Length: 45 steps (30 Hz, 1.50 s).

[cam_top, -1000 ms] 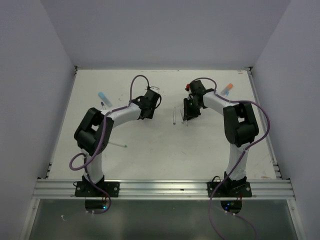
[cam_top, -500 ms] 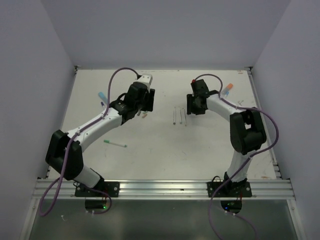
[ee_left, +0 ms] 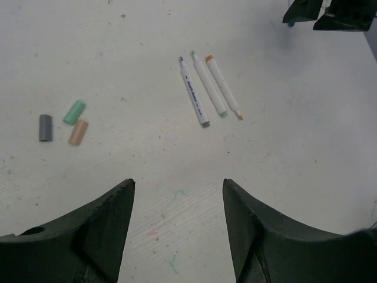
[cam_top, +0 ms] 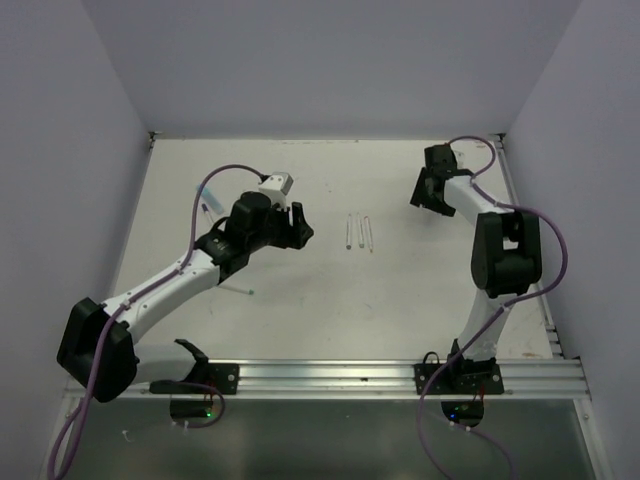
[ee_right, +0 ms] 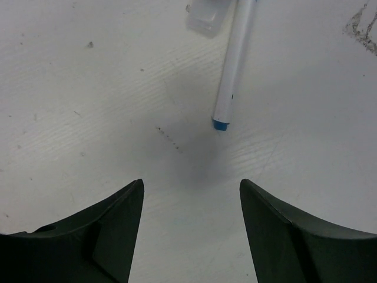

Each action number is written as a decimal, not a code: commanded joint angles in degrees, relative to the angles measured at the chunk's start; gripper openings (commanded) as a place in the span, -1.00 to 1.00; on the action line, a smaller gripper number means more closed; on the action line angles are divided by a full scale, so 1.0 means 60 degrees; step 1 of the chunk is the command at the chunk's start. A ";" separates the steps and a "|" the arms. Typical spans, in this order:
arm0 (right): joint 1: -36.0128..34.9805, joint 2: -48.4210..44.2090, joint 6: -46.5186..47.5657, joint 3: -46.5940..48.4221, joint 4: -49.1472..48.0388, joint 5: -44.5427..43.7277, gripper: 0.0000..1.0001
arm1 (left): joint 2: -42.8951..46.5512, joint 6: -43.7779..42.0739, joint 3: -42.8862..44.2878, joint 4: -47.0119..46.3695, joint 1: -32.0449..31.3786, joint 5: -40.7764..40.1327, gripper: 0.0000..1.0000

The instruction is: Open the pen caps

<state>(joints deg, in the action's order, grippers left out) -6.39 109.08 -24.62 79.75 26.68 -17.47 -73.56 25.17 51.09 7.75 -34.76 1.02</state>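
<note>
Both sets of jaws are hanging wide and empty. The left gripper [ee_left: 177, 183] is facing three loose pen caps [ee_left: 75, 111] lying at frame left, apart from three bare pens [ee_left: 203, 94] at centre. The right gripper [ee_right: 191, 184] is hovering just short of a white pen [ee_right: 234, 65]; it should be straddling the barrel squarely before closing. Cap or plug on its blue end is proving unclear; a clear piece [ee_right: 206, 16] is running off the top edge.

Three pen caps [ee_left: 75, 112] left of three pens [ee_left: 207, 83], on table [ee_left: 118, 47]
</note>
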 commanded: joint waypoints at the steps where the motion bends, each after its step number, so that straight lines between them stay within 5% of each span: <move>1: -0.0019 0.0262 -0.0203 0.0391 0.0197 -0.0589 0.40 | 0.0468 0.0230 -0.0224 -0.0881 0.0066 0.0797 0.31; 15: 0.0713 0.1917 -0.0100 0.1313 -0.0168 -0.0472 0.35 | 0.0907 0.0156 -0.0678 -0.1043 0.0052 0.1325 0.33; 21: 0.0948 0.2620 -0.0173 0.1811 -0.0183 -0.0107 0.18 | 0.0790 0.0097 -0.0780 -0.1072 0.0066 0.1237 0.34; 26: 0.1036 0.2782 -0.0247 0.1944 -0.0052 0.0056 -0.13 | 0.0746 0.0127 -0.0883 -0.1101 0.0052 0.1296 0.34; 35: 0.1036 0.1555 -0.0540 0.0365 0.0168 0.0261 -0.65 | 0.1098 0.0200 -0.1073 -0.0955 0.0052 0.1339 0.34; 38: 0.1051 0.1011 -0.0496 -0.0077 0.0153 0.0319 -1.00 | 0.1302 0.0258 -0.1147 -0.0896 0.0052 0.1354 0.34; 45: 0.1022 -0.1503 -0.0511 -0.2507 -0.0461 0.0976 -1.00 | 0.1391 0.0521 -0.1190 -0.0939 0.0066 0.1865 0.35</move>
<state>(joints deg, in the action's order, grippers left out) -0.36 108.22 -27.27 69.47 22.92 -14.48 -66.06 26.57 44.16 3.90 -34.76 9.19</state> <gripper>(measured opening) 0.185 0.672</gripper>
